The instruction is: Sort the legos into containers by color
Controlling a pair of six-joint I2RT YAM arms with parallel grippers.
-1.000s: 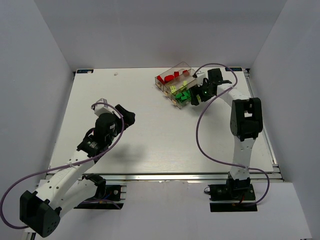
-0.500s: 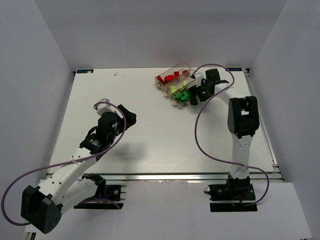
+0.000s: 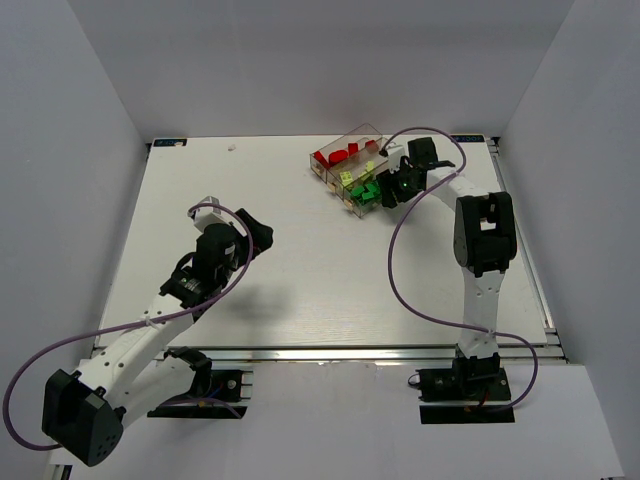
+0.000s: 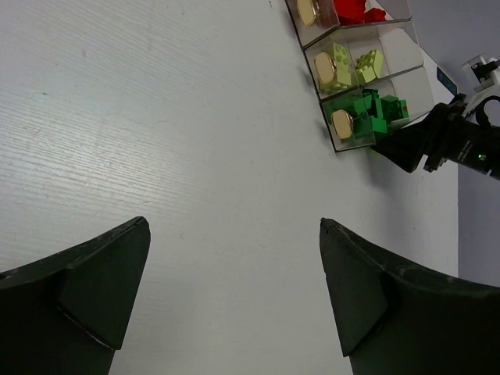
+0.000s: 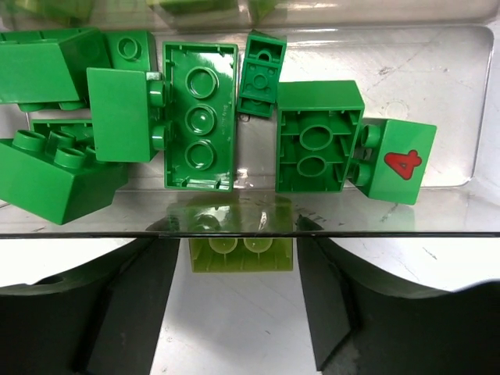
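A flat white rectangular table top (image 3: 300, 260) with a faint, fine wood-like grain fills the middle of the scene. Plain matte pale grey wall panels close it in on the left (image 3: 60, 180), at the back (image 3: 320, 60) and on the right (image 3: 590, 180), with no windows. A silver metal rail (image 3: 330, 353) runs along the table's near edge and catches a bright streak of light; another rail (image 3: 537, 275) lines the right edge. The lighting is soft and even, leaving only diffuse grey shadows on the table.
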